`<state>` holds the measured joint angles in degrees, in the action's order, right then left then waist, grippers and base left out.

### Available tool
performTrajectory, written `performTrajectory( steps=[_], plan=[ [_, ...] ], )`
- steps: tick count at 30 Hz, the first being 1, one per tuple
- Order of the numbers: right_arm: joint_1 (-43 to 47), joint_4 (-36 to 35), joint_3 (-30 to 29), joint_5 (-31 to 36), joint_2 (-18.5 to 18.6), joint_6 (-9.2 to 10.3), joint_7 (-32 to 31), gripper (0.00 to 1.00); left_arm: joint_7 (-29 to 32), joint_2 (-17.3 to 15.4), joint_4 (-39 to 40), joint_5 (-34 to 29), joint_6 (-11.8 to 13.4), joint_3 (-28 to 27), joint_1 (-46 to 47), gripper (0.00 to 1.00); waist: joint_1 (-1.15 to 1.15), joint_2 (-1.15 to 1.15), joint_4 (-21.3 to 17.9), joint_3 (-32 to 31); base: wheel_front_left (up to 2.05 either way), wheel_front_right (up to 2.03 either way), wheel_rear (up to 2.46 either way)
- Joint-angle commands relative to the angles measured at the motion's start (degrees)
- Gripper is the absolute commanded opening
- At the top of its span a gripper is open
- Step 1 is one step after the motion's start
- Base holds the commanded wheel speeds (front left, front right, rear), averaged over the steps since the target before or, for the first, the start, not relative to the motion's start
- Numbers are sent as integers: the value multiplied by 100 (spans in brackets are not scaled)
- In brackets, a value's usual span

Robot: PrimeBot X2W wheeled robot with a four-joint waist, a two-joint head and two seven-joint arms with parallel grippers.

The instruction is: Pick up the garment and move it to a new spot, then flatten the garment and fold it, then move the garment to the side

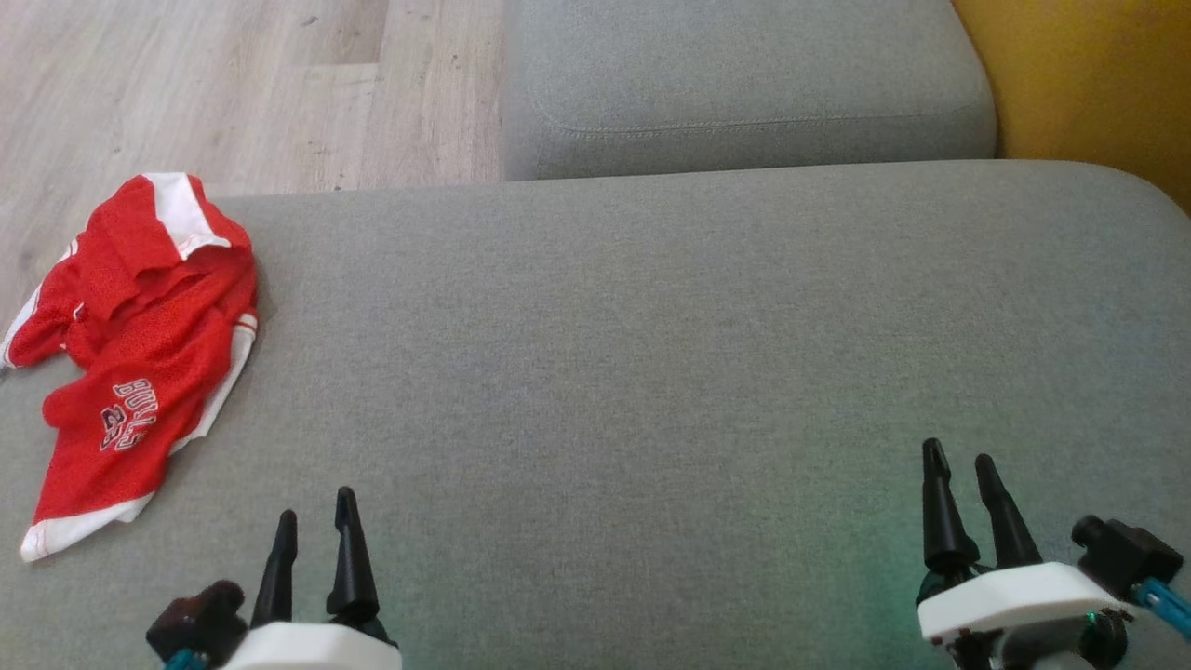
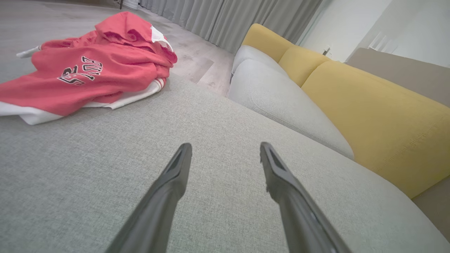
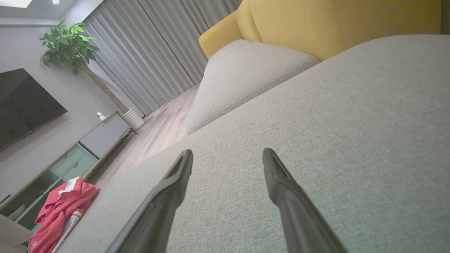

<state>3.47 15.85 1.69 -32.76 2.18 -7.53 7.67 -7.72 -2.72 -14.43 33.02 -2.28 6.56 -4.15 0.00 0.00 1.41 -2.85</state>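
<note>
Grey sofa cushion (image 1: pixel 651 354) stretched before me; the red garment (image 1: pixel 140 344) lay crumpled at its left edge. My left gripper (image 1: pixel 316 505) and right gripper (image 1: pixel 957 454) hung over its near side, well apart from the garment, both spread wide and empty.
</note>
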Motion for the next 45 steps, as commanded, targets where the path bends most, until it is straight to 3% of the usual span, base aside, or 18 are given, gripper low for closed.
performTrajectory(
  steps=[1,32,45],
  plan=[
    [-117,-172,137,193,50,3,92,100,-82,-53,173,-186,23,-68,83,100,0,0,2,-2,0,0,0],
    [-101,-24,439,2492,67,4,632,100,-627,-43,-37,-2065,111,-41,-64,100,0,0,64,-109,0,0,0],
    [-92,9,498,2872,70,4,732,100,-728,-41,-114,-2345,131,-107,-80,100,0,0,61,-146,0,0,0]
  ],
)
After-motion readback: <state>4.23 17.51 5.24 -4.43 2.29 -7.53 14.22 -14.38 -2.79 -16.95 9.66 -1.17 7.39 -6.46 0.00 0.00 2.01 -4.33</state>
